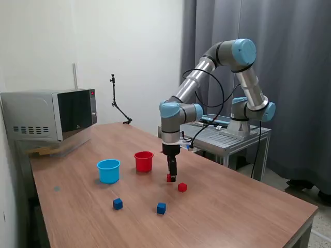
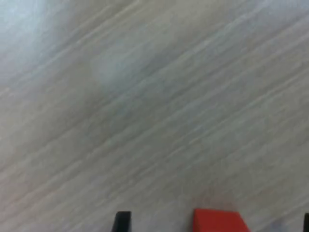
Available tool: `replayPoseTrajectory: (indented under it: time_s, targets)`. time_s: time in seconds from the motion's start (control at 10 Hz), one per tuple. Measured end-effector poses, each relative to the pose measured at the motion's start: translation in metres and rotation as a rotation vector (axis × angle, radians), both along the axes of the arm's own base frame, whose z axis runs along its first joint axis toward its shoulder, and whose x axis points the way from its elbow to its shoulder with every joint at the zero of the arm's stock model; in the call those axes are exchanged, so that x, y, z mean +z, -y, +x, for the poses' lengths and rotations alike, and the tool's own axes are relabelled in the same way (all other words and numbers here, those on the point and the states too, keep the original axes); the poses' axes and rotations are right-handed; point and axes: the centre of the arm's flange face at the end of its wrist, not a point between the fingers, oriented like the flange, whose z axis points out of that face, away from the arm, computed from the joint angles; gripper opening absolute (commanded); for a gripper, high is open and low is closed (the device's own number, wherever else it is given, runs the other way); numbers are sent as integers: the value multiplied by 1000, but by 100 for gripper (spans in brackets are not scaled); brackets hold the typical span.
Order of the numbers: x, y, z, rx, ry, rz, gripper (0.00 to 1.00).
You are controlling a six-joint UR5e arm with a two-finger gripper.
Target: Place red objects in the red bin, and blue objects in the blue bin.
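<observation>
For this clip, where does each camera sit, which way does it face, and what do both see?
Exterior view: off the arm, raised, looking down across the table at cups, cubes and the whole arm.
Wrist view: on the wrist, facing down at the tabletop up close; dark fingertips and a red cube show.
Shared: the red cube at the jaws, and the wood surface.
</observation>
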Motion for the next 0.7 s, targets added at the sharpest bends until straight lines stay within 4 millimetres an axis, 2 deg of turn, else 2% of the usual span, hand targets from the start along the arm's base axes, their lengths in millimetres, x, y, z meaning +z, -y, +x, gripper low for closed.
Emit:
replayPoseTrajectory:
  time_s: [0.7]
  targets:
    - [7,5,9,1,1,0,100]
